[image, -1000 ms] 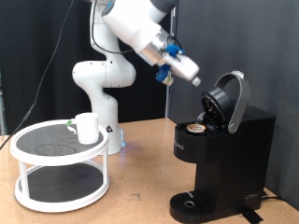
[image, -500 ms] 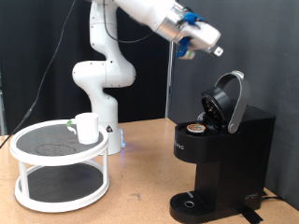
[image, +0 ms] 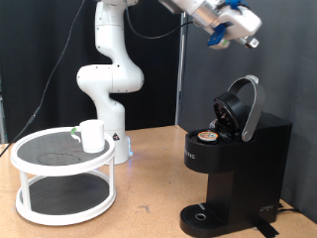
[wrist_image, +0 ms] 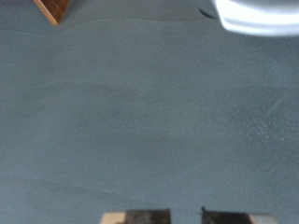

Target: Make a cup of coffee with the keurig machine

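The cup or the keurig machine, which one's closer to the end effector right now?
The keurig machine: the end effector hangs high above its open lid, at the exterior view's right. The cup sits far off on the white two-tier stand at the left.

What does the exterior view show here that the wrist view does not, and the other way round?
Only the exterior view shows the keurig machine with its lid raised and a pod in the chamber, the cup standing on the top tier of the white round rack at that view's left, and the gripper high above the machine. Only in the wrist view does the plain grey backdrop fill the picture, with a brown corner and a white shape at its edges. They share the grey backdrop and the gripper: its fingers edge the wrist picture.
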Robot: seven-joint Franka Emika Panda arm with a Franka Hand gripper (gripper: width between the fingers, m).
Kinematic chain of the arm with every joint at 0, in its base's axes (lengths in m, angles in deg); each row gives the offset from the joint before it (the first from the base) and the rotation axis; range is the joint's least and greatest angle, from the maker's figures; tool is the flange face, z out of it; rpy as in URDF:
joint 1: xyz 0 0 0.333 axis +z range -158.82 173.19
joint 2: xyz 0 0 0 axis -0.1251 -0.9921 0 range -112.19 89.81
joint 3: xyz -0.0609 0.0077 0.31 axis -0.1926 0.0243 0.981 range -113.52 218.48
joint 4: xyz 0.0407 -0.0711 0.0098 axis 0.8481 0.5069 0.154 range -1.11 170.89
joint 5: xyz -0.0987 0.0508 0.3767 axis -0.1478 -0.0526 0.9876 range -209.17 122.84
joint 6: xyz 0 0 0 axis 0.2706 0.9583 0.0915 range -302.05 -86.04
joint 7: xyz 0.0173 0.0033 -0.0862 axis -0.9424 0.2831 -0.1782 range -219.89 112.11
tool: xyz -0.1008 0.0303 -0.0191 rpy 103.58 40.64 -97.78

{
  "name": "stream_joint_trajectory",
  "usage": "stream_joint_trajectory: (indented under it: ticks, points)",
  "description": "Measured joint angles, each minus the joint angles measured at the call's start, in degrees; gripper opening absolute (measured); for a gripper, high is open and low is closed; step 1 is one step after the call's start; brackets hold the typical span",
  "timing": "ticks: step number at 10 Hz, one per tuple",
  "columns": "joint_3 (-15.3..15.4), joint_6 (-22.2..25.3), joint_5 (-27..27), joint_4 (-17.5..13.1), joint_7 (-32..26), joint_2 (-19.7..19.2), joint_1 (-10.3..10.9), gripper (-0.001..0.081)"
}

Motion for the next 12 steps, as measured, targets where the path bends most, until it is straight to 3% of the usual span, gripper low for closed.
stream_joint_trajectory:
  ticks: [7, 12]
  points:
    - [9.6, -4.0, -11.2, -5.8, 12.8, -6.7, 1.3, 0.0000]
    - [9.6, -0.4, -12.0, -3.7, 12.9, -5.9, 1.0, 0.0000]
